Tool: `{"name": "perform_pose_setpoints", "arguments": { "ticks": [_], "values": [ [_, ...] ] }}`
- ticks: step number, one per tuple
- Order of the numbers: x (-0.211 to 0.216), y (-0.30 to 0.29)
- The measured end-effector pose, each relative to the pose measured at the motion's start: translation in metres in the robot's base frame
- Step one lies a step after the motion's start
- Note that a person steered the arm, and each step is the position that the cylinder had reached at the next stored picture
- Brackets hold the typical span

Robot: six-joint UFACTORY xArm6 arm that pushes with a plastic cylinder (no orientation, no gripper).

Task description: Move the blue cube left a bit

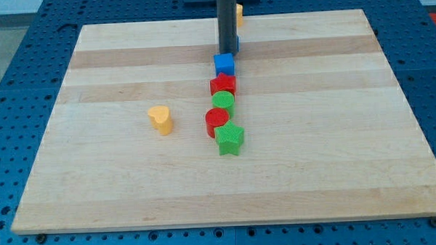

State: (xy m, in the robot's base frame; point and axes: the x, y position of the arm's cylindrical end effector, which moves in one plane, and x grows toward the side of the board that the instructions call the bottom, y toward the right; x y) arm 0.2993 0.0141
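Note:
The blue cube (224, 63) sits near the top middle of the wooden board (118, 177), at the upper end of a line of blocks. My tip (227, 52) is just above the cube in the view, very close to its top edge; I cannot tell whether they touch. Below the cube and close together are a red star (222, 84), a green cylinder (223, 102), a red cylinder (216, 121) and a green star (230, 139).
A yellow heart (160, 119) stands alone to the left of the line. A second blue block (236, 43) and a yellow block (239, 14) show only partly behind the rod, at its right side near the board's top edge.

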Motion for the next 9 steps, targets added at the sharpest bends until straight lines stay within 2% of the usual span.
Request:
{"name": "perform_pose_setpoints", "arguments": {
  "ticks": [1,5,7,9],
  "values": [
    [-0.001,0.007],
    [0.06,0.028],
    [0.059,-0.02],
    [0.04,-0.064]
  ]
}}
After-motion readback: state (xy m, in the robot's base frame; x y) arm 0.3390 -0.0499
